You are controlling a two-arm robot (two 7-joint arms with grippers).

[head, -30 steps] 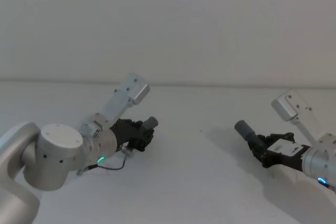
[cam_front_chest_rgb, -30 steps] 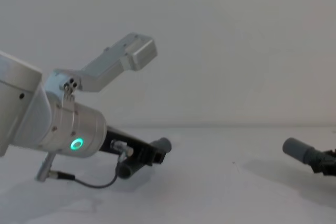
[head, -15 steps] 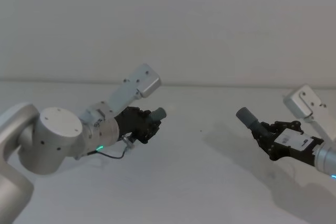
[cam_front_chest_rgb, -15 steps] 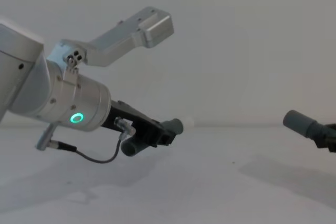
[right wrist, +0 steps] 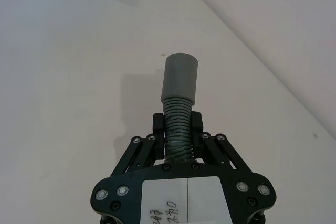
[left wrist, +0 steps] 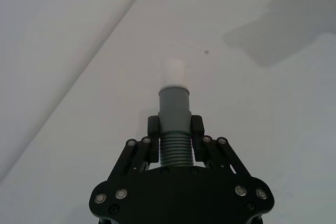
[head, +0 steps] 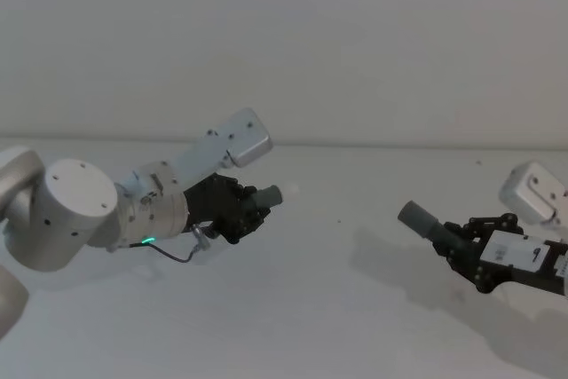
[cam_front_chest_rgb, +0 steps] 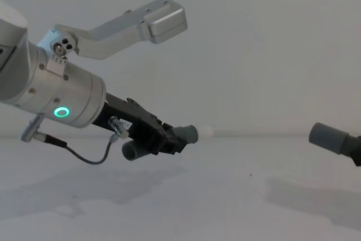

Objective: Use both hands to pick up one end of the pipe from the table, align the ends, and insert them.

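Two cuffs, left cuff (head: 269, 194) and right cuff (head: 414, 217), face each other well apart above the counter (head: 337, 317) in the head view, with the left tool (head: 251, 212) toward the counter's left edge and the right tool (head: 454, 244) toward its right; both wrist views show each tool clamped on ribbed hose (left wrist: 174, 150) just behind its cuff, probably to leave the ends free for mating; the chest view puts the cuffs roughly level.

Dark grey ribbed pipe (left wrist: 174, 127) (whitish tip (left wrist: 174, 70))

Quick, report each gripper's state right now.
Left gripper: shut on one pipe piece.
Right gripper: shut on the other pipe piece.
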